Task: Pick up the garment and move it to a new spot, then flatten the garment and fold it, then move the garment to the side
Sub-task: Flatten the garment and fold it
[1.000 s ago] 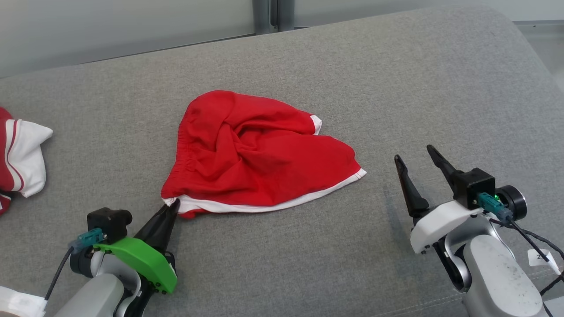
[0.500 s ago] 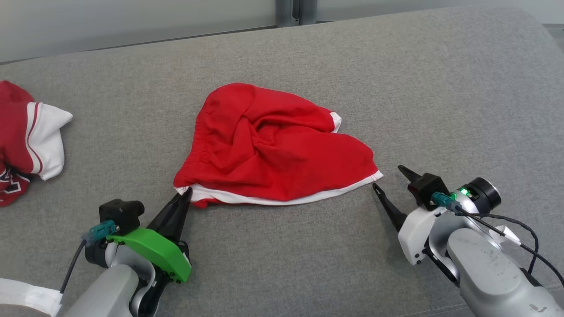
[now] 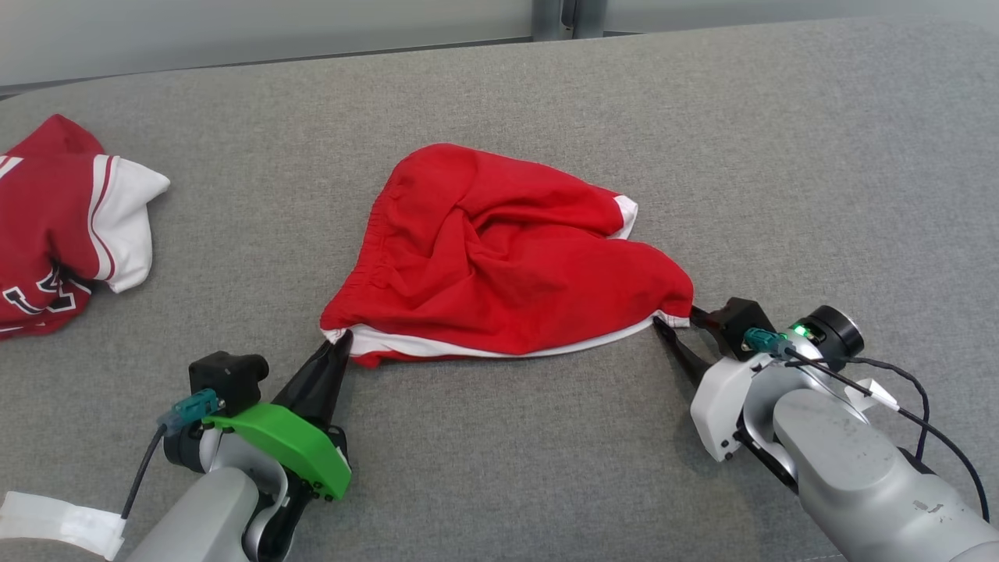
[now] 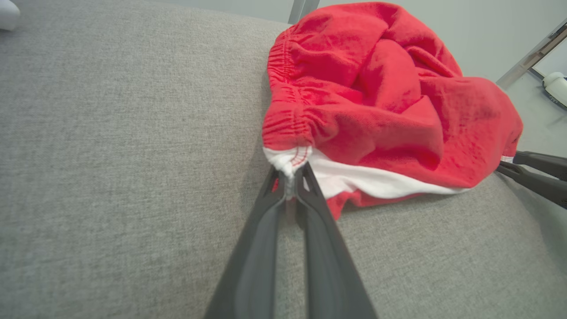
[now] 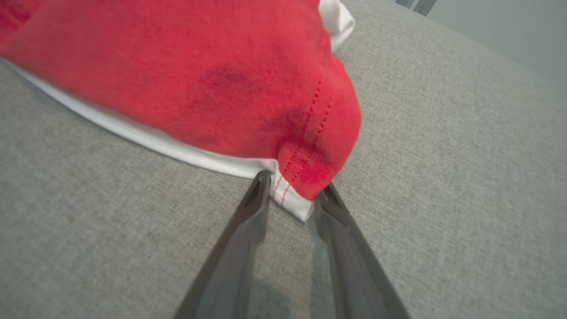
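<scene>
A crumpled red garment [image 3: 499,257] with white trim lies in the middle of the grey cushion [image 3: 741,133]. My left gripper [image 3: 343,339] is shut on its near left corner; the left wrist view shows the white hem pinched between the fingertips [image 4: 290,170]. My right gripper [image 3: 677,321] is at the garment's right corner. In the right wrist view its fingers stand open [image 5: 292,188], one on each side of the stitched corner of the garment [image 5: 221,79]. The right gripper's fingers [image 4: 531,170] also show at the right edge of the left wrist view, by the garment [image 4: 376,88].
A second red and white garment [image 3: 62,218] with dark lettering lies at the cushion's far left. The cushion's back edge runs along the top, with a pale wall [image 3: 234,31] behind it. Bare cushion lies in front of and to the right of the garment.
The camera has shifted. My right gripper has tilted down and moved left to the garment's right corner, its fingers now around it. The left gripper has kept its hold on the left corner.
</scene>
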Available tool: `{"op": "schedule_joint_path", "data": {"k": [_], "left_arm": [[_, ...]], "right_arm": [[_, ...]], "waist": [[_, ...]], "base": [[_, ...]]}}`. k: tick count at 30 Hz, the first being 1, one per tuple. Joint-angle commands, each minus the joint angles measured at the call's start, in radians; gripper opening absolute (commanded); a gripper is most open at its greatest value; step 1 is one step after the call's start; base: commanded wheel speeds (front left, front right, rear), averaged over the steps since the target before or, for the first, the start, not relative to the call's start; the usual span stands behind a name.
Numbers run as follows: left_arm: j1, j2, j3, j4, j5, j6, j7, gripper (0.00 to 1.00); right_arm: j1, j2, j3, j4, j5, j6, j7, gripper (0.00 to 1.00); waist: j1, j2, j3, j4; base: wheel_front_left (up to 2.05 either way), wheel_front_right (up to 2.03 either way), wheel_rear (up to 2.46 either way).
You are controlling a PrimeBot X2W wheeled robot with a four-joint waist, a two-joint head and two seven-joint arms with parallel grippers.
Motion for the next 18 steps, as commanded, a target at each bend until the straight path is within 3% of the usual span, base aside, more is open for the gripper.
{"op": "schedule_joint_path", "data": {"k": [1, 5, 6, 7, 12, 18], "left_arm": [[0.002, -0.002, 0.004, 0.002, 0.01, -0.002, -0.003, 0.0], [0.011, -0.003, 0.008, 0.007, 0.009, -0.003, -0.003, 0.0], [0.013, -0.003, 0.008, 0.008, 0.009, -0.003, -0.004, 0.0], [0.015, -0.003, 0.009, 0.009, 0.008, -0.004, -0.004, 0.0], [0.021, 0.001, 0.022, -0.001, 0.001, -0.004, -0.004, 0.0], [0.035, 0.011, 0.075, -0.062, -0.018, -0.004, -0.003, 0.0]], "right_arm": [[-0.007, -0.002, 0.018, 0.019, 0.017, -0.001, -0.009, 0.41], [-0.015, 0.002, 0.053, 0.052, 0.058, -0.001, -0.015, 0.25], [-0.015, 0.003, 0.062, 0.058, 0.068, -0.001, -0.017, 0.18], [-0.016, 0.004, 0.069, 0.063, 0.078, -0.001, -0.018, 0.02], [-0.019, 0.007, 0.074, 0.047, 0.164, -0.002, -0.026, 0.0], [-0.011, -0.028, 0.074, -0.082, 0.298, -0.001, -0.029, 0.0]], "waist": [[0.0, 0.0, -0.004, 0.003], [0.0, 0.0, -0.01, 0.002], [0.0, 0.0, -0.011, 0.001], [0.0, 0.0, -0.012, 0.0], [0.0, 0.0, -0.022, -0.009], [0.0, 0.0, -0.049, -0.028]], "base": [[0.0, 0.0, 0.0], [0.0, 0.0, 0.0], [0.0, 0.0, 0.0], [0.0, 0.0, 0.0], [0.0, 0.0, 0.0], [0.0, 0.0, 0.0]]}}
